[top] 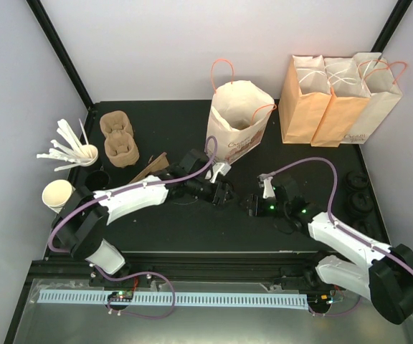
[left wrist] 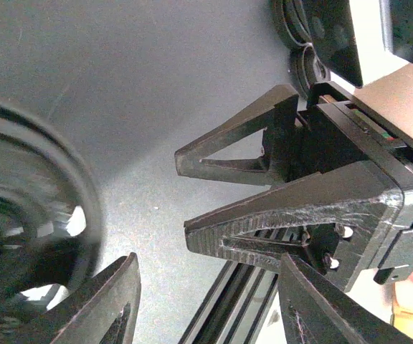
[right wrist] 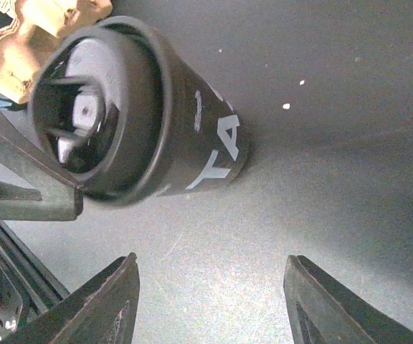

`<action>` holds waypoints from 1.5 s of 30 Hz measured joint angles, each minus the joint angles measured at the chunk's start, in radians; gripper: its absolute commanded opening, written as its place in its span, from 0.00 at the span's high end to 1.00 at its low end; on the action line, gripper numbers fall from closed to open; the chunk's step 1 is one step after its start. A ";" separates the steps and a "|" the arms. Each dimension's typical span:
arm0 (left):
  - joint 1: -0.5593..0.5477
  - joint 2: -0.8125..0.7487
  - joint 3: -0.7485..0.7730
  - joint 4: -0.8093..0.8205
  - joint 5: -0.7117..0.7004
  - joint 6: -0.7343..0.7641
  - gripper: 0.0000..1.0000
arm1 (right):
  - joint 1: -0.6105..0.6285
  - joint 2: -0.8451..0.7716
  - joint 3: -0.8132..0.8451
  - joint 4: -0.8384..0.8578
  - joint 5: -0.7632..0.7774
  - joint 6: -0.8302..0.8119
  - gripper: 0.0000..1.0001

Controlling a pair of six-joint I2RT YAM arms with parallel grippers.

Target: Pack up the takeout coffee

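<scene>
The takeout coffee (right wrist: 192, 122), a black cup with a black lid (right wrist: 84, 107), sat on the tabletop (right wrist: 335, 143) about midway between the left and right edges and somewhat nearer the near edge, close to both end effectors. White capitals "Y" and "A" were legible on its side; the rest of the lettering was turned out of sight. The left end effector (left wrist: 208, 266) had its fingers spread wide with nothing between them, and the blurred lid lay just outside one finger. The right end effector (right wrist: 212, 261) was likewise spread and held nothing. A white paper bag (top: 236, 122) stood open toward the far edge; its dark print was too small to read.
</scene>
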 measured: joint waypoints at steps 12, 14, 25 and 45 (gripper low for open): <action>0.000 -0.020 0.057 -0.058 -0.067 0.000 0.42 | 0.000 0.009 0.164 -0.156 0.042 -0.076 0.41; 0.000 -0.043 0.058 -0.079 -0.085 0.001 0.44 | 0.000 0.016 0.178 -0.170 0.043 -0.087 0.41; 0.138 -0.327 -0.039 -0.127 -0.234 -0.024 0.52 | 0.000 0.159 0.315 -0.215 0.031 -0.102 0.40; 0.238 -0.160 -0.192 0.035 -0.082 -0.112 0.58 | 0.073 0.404 0.565 -0.388 0.114 -0.230 0.31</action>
